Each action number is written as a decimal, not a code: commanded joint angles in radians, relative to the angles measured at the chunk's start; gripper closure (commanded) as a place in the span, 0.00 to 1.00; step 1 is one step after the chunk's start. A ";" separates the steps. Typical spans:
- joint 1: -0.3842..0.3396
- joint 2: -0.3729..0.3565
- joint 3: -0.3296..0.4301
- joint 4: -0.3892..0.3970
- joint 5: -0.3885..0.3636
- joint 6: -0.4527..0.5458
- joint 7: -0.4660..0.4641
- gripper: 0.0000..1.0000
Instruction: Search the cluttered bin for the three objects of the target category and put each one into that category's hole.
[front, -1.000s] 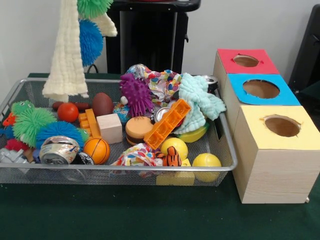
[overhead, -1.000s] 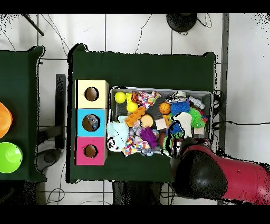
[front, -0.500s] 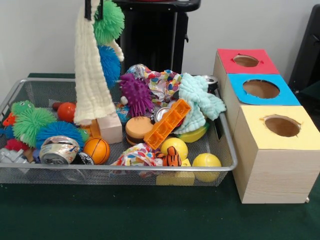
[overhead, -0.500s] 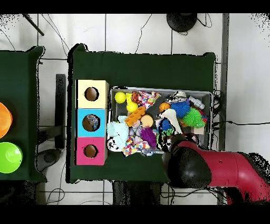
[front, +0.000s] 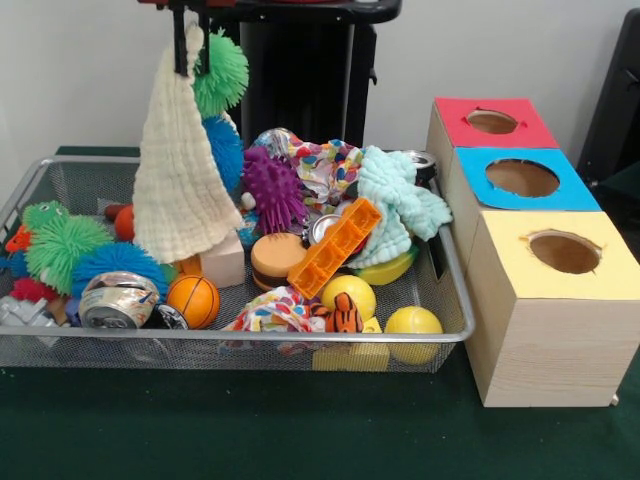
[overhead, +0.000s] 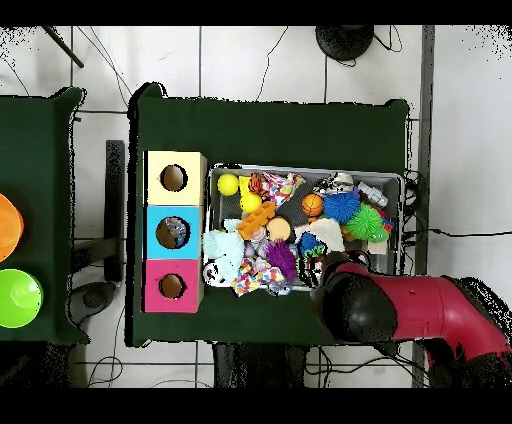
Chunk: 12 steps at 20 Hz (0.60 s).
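Observation:
The wire mesh bin (front: 250, 337) is crowded with toys; it also shows in the overhead view (overhead: 300, 170). My gripper (front: 192, 35) is at the top edge, above the bin's left half, shut on a cream cloth (front: 180, 190) that hangs down to the toys. A green fuzzy ball (front: 222, 70) and a blue one (front: 225, 145) hang beside the cloth. In the overhead view the red arm (overhead: 390, 310) hides the gripper. The blue-topped box's hole (front: 522, 177) is right of the bin; from above something greyish shows inside this hole (overhead: 172, 232). No clear bottle shows plainly in the bin.
The red-topped box's hole (front: 492, 121) and the yellow-topped box's hole (front: 564, 251) flank the blue one. In the bin lie a silver can (front: 118, 300), a purple spiky ball (front: 272, 185), an orange block (front: 335, 245), a mint cloth (front: 400, 205) and yellow balls (front: 412, 325).
In the front view the gripper has carried the hanging cloth and fuzzy balls to the right and lower, so that it now reaches the toys. In the overhead view the arm has swung left.

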<state>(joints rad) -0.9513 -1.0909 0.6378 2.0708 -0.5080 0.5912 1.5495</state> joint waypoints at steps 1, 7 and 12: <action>-0.024 0.055 0.017 -0.098 -0.037 0.019 -0.080 1.00; -0.029 0.087 0.028 -0.159 -0.044 0.053 -0.117 1.00; -0.031 0.112 0.037 -0.210 -0.050 0.081 -0.145 1.00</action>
<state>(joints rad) -0.9670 -1.0227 0.6378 1.9963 -0.5251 0.5912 1.5495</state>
